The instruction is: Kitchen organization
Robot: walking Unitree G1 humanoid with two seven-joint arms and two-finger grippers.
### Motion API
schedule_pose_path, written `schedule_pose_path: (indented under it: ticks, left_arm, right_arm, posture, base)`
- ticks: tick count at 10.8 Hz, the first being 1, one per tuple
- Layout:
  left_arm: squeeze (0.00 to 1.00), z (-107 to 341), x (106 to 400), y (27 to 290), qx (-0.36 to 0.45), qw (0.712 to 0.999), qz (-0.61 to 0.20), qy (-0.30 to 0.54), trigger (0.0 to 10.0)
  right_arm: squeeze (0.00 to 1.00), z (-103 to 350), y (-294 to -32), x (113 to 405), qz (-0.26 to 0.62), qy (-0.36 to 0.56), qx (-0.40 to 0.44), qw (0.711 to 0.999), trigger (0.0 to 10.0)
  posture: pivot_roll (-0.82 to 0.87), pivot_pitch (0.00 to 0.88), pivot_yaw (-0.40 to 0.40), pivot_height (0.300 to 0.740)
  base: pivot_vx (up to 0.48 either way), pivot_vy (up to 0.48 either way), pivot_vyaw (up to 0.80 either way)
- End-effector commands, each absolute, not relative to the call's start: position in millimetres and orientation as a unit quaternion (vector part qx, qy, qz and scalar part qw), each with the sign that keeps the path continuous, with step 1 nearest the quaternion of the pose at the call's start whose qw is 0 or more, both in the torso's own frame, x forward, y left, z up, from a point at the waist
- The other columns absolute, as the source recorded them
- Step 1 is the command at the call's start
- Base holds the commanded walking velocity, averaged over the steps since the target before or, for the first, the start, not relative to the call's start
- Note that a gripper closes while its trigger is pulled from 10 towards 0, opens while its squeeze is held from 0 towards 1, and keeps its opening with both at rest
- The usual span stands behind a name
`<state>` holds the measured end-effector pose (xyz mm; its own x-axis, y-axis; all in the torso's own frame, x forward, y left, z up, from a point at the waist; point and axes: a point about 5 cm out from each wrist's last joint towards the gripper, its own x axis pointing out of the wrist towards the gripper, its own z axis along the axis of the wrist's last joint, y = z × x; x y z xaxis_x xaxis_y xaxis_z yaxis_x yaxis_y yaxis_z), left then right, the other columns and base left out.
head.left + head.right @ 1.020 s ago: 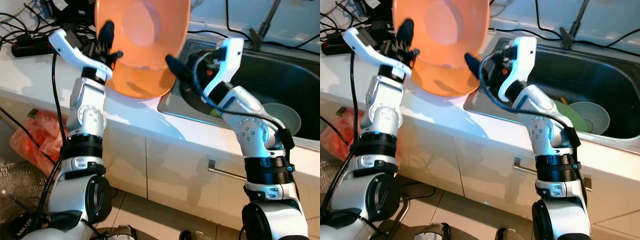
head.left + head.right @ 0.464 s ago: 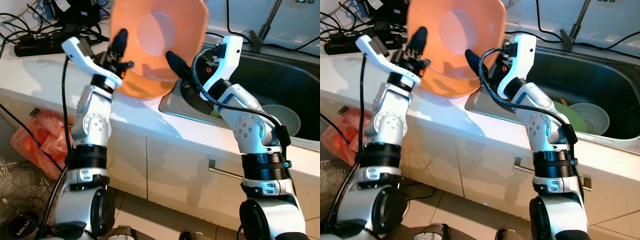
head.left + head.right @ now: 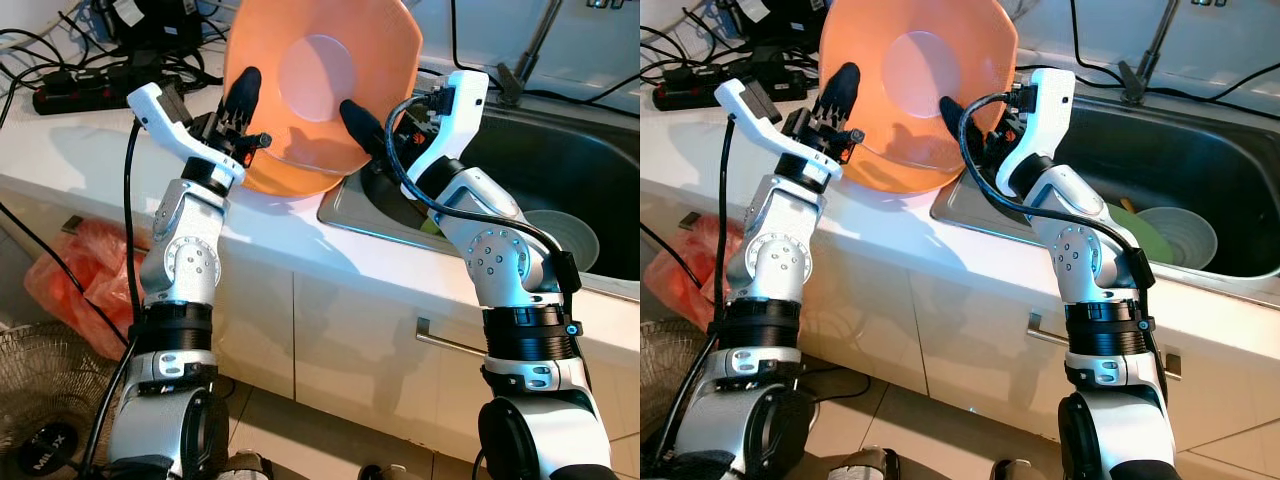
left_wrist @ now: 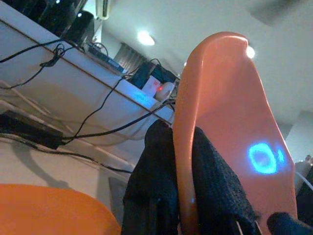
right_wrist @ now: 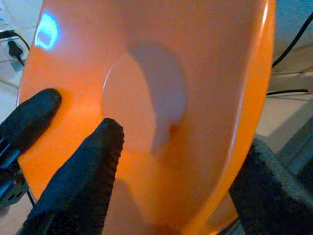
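Compared with a moment ago, the left arm has shifted the basin point(image 3: 318, 95) a little rightward, toward the sink point(image 3: 560, 170). It is hanging in the upper middle of the frame, tilted on edge, its hollow side facing us. The left gripper point(image 3: 243, 100) is pinching the left rim, one finger on each face of the wall. The right gripper point(image 3: 360, 120) is open, its fingers apart on either side of the lower right rim. The basin is empty. The sink is lying to the right of it, just beyond the right gripper, so the right arm is nearer. Inside the sink, at the right of the frame, a grey bowl point(image 3: 1178, 236) is lying against a green plate point(image 3: 1135, 232).
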<state>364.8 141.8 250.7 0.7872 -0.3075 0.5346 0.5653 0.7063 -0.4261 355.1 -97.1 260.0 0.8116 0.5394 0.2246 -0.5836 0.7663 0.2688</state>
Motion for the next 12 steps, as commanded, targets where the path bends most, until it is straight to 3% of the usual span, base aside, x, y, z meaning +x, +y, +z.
schedule_pose_path:
  ticks: [1, 12]
  left_arm:
    - [0.0, 261.7, 362.0, 138.6, -0.283, 0.895, -0.252, -0.233, 0.0]
    - [0.0, 260.4, 359.1, 134.8, -0.288, 0.893, -0.262, -0.228, 0.0]
  right_arm:
    - [0.0, 264.3, -98.6, 356.7, 0.293, -0.073, 0.161, 0.94, 0.0]
    - [0.0, 255.6, -105.1, 364.5, 0.259, 0.01, 0.23, 0.938, 0.0]
  posture:
    - [0.03, 0.039, 0.001, 0.74]
    - [0.02, 0.052, -0.004, 0.74]
  base:
    - [0.0, 0.0, 0.0]
    - [0.0, 0.0, 0.0]
